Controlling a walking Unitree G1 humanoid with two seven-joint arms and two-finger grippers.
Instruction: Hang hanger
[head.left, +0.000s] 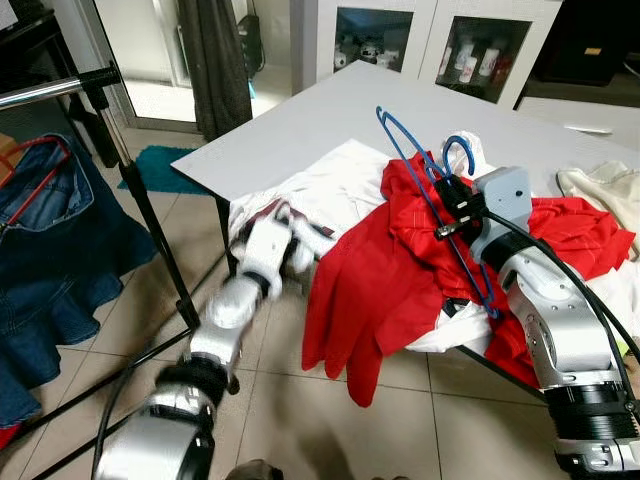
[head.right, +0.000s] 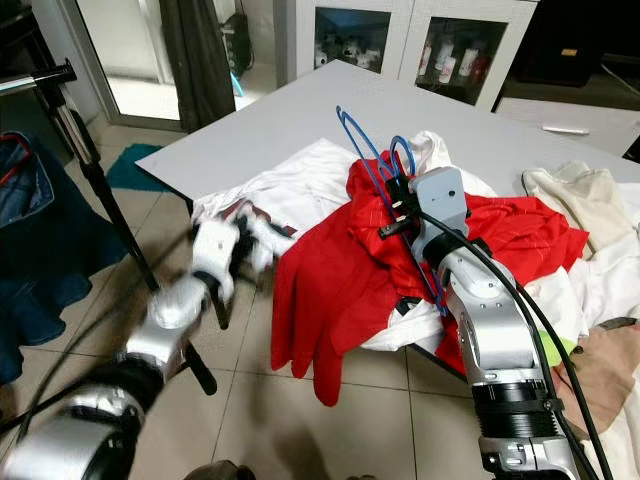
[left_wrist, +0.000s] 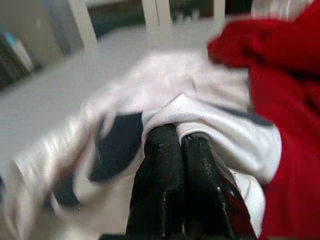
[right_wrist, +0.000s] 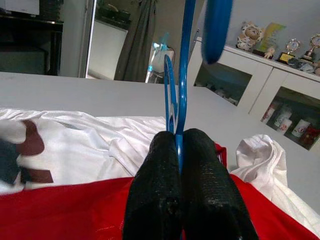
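Grey table (head.left: 330, 110) is buried in laundry, and your right gripper (right_wrist: 180, 150) has its fingers pinched on the blue hanger (head.left: 420, 160), holding it up over the red shirt (head.left: 390, 270). Your left gripper (left_wrist: 177, 150) is pressed together on the white garment (left_wrist: 215, 125) at the table's edge.

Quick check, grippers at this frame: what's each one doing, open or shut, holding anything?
Left gripper: shut, pinching the white shirt.
Right gripper: shut on the blue hanger, above the red garment.

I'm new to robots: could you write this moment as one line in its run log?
right pincer: shut on blue hanger, over red shirt | left pincer: shut on white shirt | table: clothes heaped
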